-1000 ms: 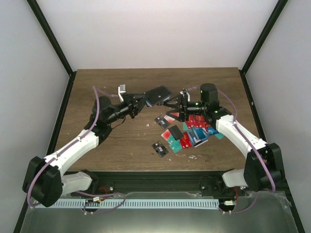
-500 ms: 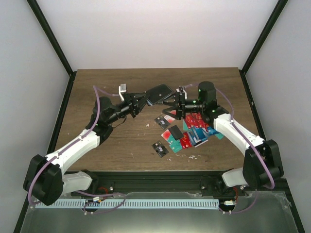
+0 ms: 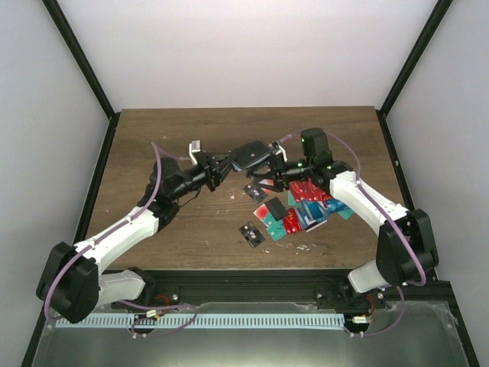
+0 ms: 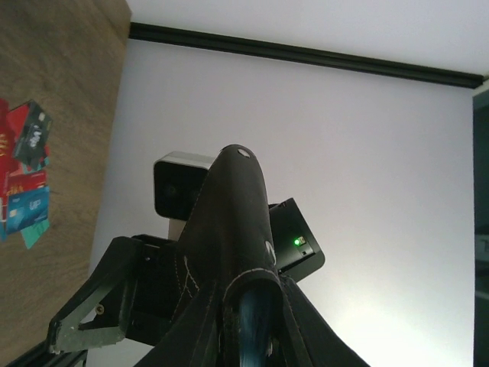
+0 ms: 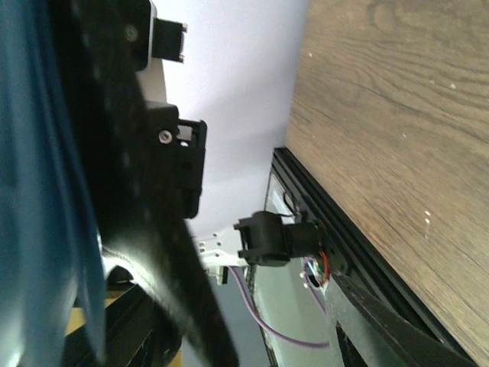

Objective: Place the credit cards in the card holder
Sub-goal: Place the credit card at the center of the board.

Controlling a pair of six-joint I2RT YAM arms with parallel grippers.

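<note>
Black card holder [image 3: 250, 154] is in the air at frame centre, pinched by the narrow fingers of the left gripper [image 3: 226, 163]. The right gripper [image 3: 269, 170] is just beside it; its fingers I cannot judge. The credit cards [image 3: 299, 208] lie lower right of centre.

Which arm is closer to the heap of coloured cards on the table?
Right. The right gripper hovers by the far-left edge of the cards; the left gripper is further left, holding the card holder off the table.
</note>
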